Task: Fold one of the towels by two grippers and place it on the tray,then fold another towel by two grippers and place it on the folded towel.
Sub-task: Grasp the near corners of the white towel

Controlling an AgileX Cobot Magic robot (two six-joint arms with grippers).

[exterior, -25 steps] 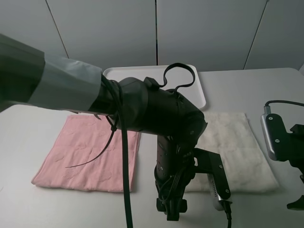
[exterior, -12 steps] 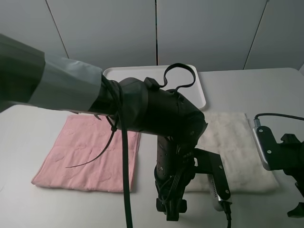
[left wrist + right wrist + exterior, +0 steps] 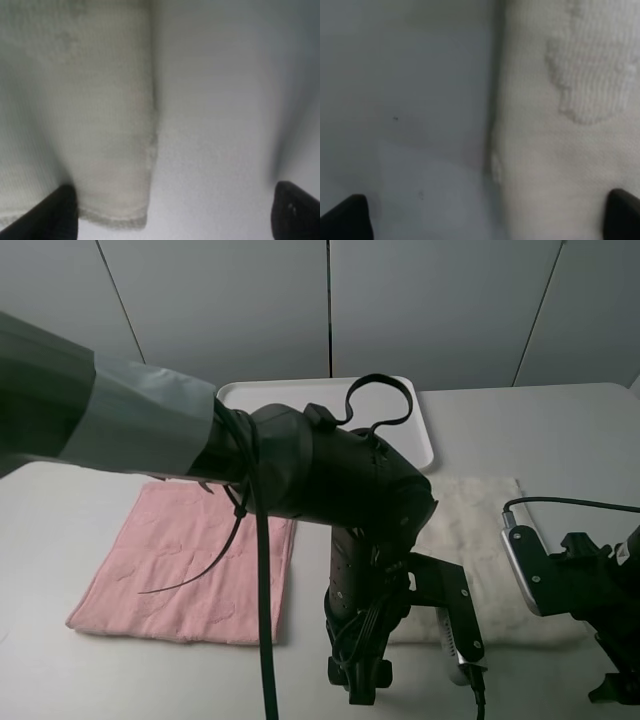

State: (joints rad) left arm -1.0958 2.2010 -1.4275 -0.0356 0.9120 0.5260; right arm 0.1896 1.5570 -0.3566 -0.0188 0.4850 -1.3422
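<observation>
A white towel lies flat on the table right of centre, and a pink towel lies flat on the left. The white tray stands behind them with nothing showing on its visible part. My left gripper hangs low over the white towel's near left corner. In the left wrist view it is open, with that corner beside one fingertip. My right gripper is at the towel's near right corner. In the right wrist view it is open and straddles the towel's edge.
The left arm's dark bulk covers the middle of the table and part of the tray. A cable trails from the right arm. Bare grey table lies at the back right.
The right arm has come down over the white towel's near right corner. The left arm has stayed in place.
</observation>
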